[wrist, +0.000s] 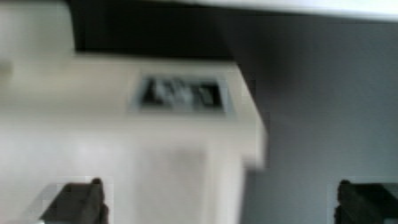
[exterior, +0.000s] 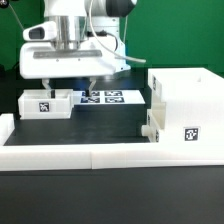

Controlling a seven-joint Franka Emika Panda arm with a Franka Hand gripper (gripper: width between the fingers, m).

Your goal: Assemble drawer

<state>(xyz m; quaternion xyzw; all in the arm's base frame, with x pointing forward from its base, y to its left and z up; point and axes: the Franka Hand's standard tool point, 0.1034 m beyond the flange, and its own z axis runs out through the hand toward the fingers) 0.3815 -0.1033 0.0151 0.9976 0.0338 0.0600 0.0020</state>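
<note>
A small white tray (exterior: pixel 45 104) with a black-and-white tag on its front stands at the exterior view's left. The tall open-fronted box shell (exterior: pixel 186 112) stands at the right, with a tag on its front. My gripper (exterior: pixel 70 87) hangs just above the tray, open and empty. In the wrist view the tray (wrist: pixel 160 140) with its tag (wrist: pixel 183 95) fills most of the picture, blurred. The gripper (wrist: pixel 222 200) is spread wide, with one fingertip (wrist: pixel 75 200) over the tray and the other (wrist: pixel 368 200) over the dark table. I cannot make out a second tray.
The marker board (exterior: pixel 103 98) lies flat between tray and shell. A long low white border wall (exterior: pixel 110 154) runs along the front and turns up the left side (exterior: pixel 5 128). The table is black, with a green backdrop behind.
</note>
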